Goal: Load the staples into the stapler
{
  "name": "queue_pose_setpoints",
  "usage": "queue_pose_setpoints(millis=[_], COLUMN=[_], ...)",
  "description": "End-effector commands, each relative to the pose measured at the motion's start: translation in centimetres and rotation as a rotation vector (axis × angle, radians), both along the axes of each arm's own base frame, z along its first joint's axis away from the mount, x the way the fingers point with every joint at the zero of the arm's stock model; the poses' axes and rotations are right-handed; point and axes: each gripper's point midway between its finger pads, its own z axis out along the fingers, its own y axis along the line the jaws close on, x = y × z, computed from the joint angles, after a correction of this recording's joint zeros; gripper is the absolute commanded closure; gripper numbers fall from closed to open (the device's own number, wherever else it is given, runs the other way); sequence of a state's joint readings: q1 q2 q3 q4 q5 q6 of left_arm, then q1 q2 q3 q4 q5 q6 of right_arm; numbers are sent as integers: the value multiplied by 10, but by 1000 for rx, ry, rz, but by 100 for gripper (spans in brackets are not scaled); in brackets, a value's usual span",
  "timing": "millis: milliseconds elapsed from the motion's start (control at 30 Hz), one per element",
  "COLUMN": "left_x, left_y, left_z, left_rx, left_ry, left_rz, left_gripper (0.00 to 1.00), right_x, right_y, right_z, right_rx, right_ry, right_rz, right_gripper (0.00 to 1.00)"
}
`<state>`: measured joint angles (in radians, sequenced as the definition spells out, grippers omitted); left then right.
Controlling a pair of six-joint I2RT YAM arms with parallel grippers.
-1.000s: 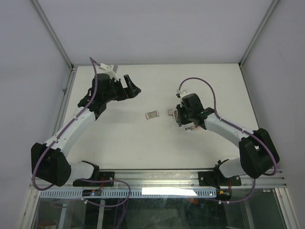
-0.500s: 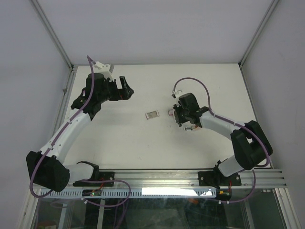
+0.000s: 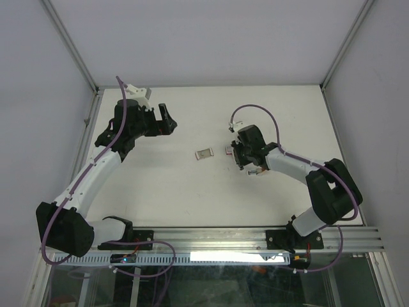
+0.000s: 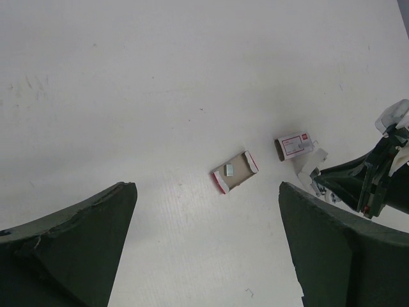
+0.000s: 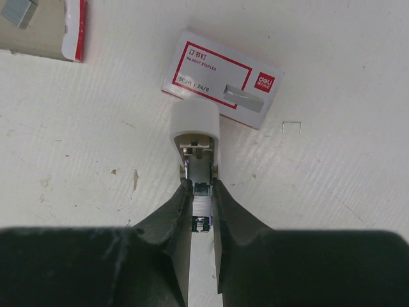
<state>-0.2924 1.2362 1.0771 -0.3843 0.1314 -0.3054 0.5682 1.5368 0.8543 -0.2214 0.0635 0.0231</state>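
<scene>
Stapler (image 5: 195,128) sits under the right arm, pinched across its narrow body by the right jaws; resting on the bench (image 5: 345,185) or held just above it, cannot tell which; left jaws spread wide, well apart at far left, holding nothing

Step, as judged: stapler gripped and apparently opened, since a bright metal channel shows behind its rounded white nose; loading not yet begun; pink body not discernible in the wrist view

Staples (image 5: 18,11): short silvery block lying in the greyish card tray (image 5: 45,35), which has red-edged ends and lies near the stapler but apart from it; red-and-white sleeve (image 5: 222,77), flat printed card, just beyond the stapler nose, touching or just beside, cannot tell; one loose staple (image 5: 292,126) on the bench right of the sleeve

Next move calls for: left jaws down onto the strip, a fine pinch on a thin, hard, likely slippery piece in a shallow tray; then lengthwise alignment with the narrow channel; bench matt white, faintly ribbed, scuffed
</scene>
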Motion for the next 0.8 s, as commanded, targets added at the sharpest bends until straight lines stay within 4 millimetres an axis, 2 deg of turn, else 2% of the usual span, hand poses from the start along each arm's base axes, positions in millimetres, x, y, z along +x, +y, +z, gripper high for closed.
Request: queue_pose_setpoints(millis=[0, 767], left_x=[5, 7], left_y=[6, 11], left_z=[10, 5], left_rx=[6, 12], left_ry=[-50, -42], left_rz=[13, 22], left_gripper=[1, 1], right_x=[22, 20], right_y=[13, 16], right_z=[23, 29], right_rx=[33, 51], right_ry=[-88, -88], right_rz=[7, 18], right_gripper=[83, 83])
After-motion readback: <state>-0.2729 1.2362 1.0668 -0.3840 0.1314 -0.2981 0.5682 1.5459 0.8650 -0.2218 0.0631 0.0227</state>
